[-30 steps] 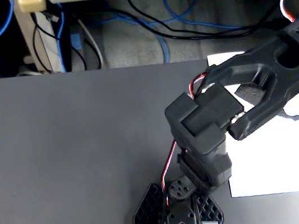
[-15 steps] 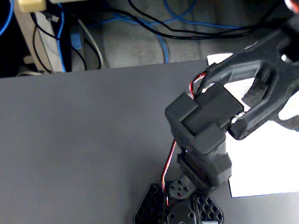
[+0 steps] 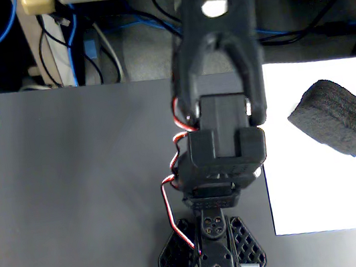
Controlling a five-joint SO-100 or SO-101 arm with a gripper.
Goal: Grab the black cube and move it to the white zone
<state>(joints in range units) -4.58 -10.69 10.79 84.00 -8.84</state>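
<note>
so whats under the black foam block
The black foam block lies on the white paper sheet, near its right edge. The paper directly beneath it is covered. The sheet rests on the dark grey tabletop.

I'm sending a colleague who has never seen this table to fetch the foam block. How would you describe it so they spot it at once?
Find the dark grey tabletop and the white paper sheet on its right side in the fixed view. The black foam block lies on the sheet's upper right part. Unlike the smooth black robot arm beside it, it is rough, spongy and grooved.
</note>
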